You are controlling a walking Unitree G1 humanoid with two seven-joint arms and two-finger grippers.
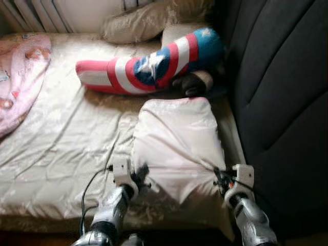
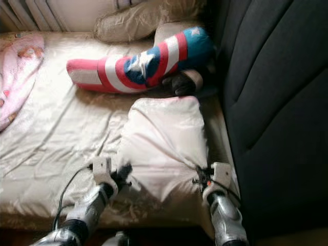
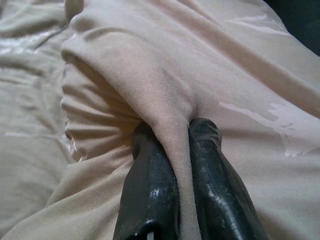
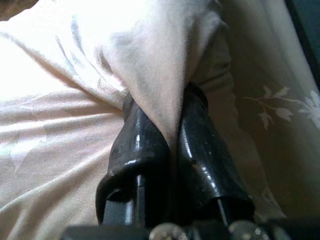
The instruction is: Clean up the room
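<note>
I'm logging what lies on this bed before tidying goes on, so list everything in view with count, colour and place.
White pillow: one, white, near edge of the bed, pinched at both near corners.
Shield-pattern cushion: one, red, white and blue with a star, lying beyond the white pillow.
Dark object: one, dark brown and pale, beside the cushion; too blurred to identify.
Beige pillows: two, at the bed's far end.
Pink blanket: one, patterned, far left.
Bed sheet: one, cream, shiny, covering the bed.
Dark upholstered panel: one, black, right of the bed.
Left gripper: shut on the pillow's corner.
Right gripper: shut on the other corner.
</note>
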